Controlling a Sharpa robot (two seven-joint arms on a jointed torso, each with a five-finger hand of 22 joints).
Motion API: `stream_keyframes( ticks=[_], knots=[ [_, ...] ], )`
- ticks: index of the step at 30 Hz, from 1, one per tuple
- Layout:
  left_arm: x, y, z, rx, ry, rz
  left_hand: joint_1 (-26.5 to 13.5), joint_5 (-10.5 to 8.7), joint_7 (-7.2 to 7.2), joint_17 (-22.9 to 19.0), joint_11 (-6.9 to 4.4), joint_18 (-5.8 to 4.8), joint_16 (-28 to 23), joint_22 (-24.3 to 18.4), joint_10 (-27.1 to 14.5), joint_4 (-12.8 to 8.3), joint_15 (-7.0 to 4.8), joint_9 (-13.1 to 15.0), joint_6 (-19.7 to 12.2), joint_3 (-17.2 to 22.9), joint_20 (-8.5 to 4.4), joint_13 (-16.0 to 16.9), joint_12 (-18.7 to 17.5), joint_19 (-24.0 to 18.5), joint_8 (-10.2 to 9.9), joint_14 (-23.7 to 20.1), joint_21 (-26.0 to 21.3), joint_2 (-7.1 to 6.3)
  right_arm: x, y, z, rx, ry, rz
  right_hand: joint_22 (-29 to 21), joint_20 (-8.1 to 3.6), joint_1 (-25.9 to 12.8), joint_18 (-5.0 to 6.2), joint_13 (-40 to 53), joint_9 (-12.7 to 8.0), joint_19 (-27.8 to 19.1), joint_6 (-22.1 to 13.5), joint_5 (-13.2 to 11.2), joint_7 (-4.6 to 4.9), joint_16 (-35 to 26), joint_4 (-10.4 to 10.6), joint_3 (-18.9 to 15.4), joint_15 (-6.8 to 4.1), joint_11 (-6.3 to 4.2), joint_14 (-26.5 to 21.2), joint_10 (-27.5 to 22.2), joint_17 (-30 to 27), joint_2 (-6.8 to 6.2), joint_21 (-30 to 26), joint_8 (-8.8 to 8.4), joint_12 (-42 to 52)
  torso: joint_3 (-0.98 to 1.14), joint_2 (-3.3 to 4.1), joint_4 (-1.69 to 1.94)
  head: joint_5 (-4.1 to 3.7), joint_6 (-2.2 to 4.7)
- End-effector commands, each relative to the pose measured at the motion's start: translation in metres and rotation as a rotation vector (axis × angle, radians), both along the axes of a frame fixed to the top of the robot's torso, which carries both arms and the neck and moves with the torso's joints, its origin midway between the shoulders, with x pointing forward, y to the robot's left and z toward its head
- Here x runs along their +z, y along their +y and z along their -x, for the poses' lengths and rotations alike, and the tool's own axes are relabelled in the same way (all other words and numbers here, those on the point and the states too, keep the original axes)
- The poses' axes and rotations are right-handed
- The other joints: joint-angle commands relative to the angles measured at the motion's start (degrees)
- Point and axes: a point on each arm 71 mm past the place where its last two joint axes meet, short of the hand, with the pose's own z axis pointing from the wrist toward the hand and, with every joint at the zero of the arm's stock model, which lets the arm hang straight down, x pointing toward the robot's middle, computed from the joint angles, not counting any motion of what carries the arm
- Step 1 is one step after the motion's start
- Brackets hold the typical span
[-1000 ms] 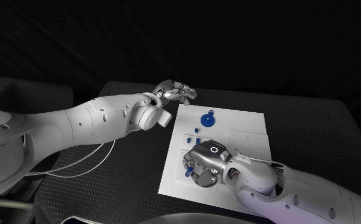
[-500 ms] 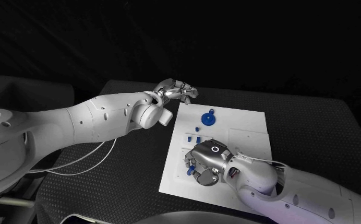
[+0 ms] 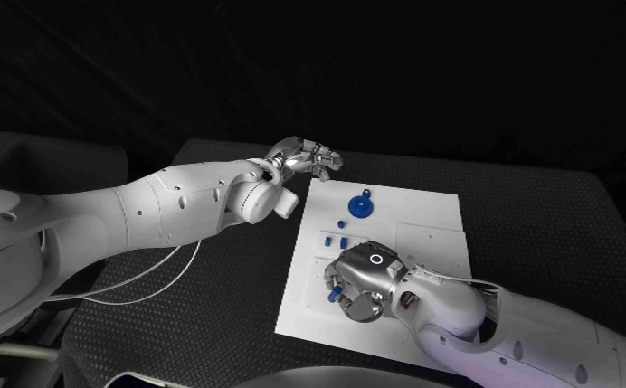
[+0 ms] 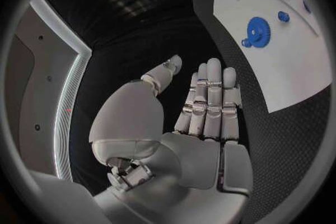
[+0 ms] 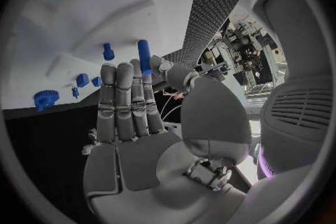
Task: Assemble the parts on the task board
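Note:
The white task board (image 3: 411, 252) lies in the middle of the black table. A blue gear (image 3: 362, 205) stands on its far part, with small blue parts (image 3: 334, 242) nearer to me. My right hand (image 3: 359, 284) hovers over the board's near left area and pinches a blue peg (image 5: 144, 56) between thumb and fingertip; the other fingers (image 5: 115, 101) are curled. Another blue peg (image 5: 108, 51) stands in the board beyond it. My left hand (image 3: 303, 158) hangs empty by the board's far left corner, its fingers (image 4: 210, 101) straight and apart from the thumb.
The gear (image 4: 257, 28) and a small blue part (image 4: 283, 15) sit on the board (image 4: 294, 67) to one side of the left hand. A white cable (image 3: 144, 284) trails under the left arm on the table's left side.
The right hand has shifted very slightly over the board with the peg still pinched. The left hand has stayed where it was.

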Motion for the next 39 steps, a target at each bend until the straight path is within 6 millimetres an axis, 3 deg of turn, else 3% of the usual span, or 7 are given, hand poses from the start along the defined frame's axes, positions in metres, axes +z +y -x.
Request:
stream_keyframes(
  ticks=[1, 39],
  knots=[
    [0.001, -0.002, 0.000, -0.013, 0.000, 0.012, -0.68, 0.37, -0.06, 0.10, 0.11, 0.91, -0.40, 0.08, -0.35, -0.06, -0.17, -0.05, -0.27, -0.10, -0.01, -0.06, -0.11, 0.34, 0.29, 0.39, -0.36, 0.12, 0.000, 0.000, 0.001, 0.003, -0.019, 0.014, 0.07, -0.11, 0.58, 1.38, 0.01, 0.14, 0.36, 0.39, 0.13, 0.07, -0.15, -0.13, 0.21, -0.41, -0.03, 0.14, 0.50, -0.04, 0.21, 0.20, 0.42, 0.41, -0.01, 0.00, 0.02, 0.00, -0.06],
    [0.001, -0.005, 0.001, -0.024, 0.006, 0.014, -0.82, 0.36, -0.03, 0.27, 0.15, 0.91, -0.59, 0.18, -0.46, 0.03, -0.13, -0.09, -0.34, -0.14, 0.02, -0.08, -0.12, 0.35, 0.32, 0.37, -0.51, 0.15, -0.009, 0.011, 0.005, 0.045, -0.037, 0.171, 0.18, -0.17, 0.60, 1.38, 0.22, 0.24, 0.48, 0.44, 0.12, 0.04, -0.21, -0.22, 0.34, -0.44, -0.06, 0.27, 0.49, 0.05, 0.11, 0.32, 0.37, 0.38, -0.03, 0.00, 0.03, -0.02, -0.30]
  ],
)
